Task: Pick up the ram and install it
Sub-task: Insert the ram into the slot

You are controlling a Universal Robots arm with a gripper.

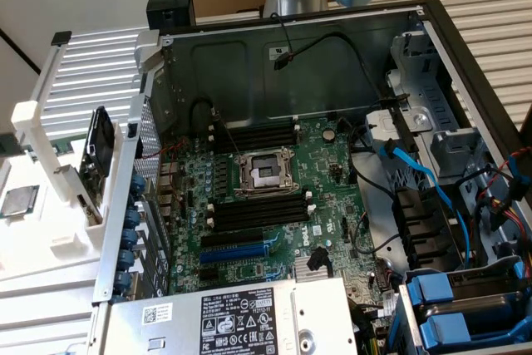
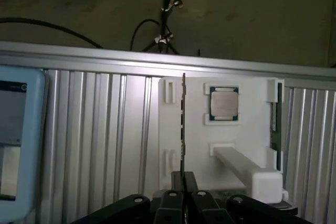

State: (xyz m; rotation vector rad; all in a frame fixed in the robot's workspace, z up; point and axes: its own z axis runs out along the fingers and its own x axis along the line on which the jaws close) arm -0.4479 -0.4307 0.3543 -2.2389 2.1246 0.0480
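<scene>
The claw [image 2: 183, 180] is clamped on the ram [image 2: 182, 124], held edge-on before the white holder [image 2: 247, 145], so pickup looks done, with the motherboard's black slots [image 1: 253, 212] not yet filled.

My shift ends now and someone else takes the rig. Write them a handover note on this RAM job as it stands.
Fingers: shut on the ram, held edge-on between them.
Ram: seen against the white holder, beside the processor chip in its pocket.
Done: ram gripped.
Left: seating it; the black memory slots look empty.
</scene>
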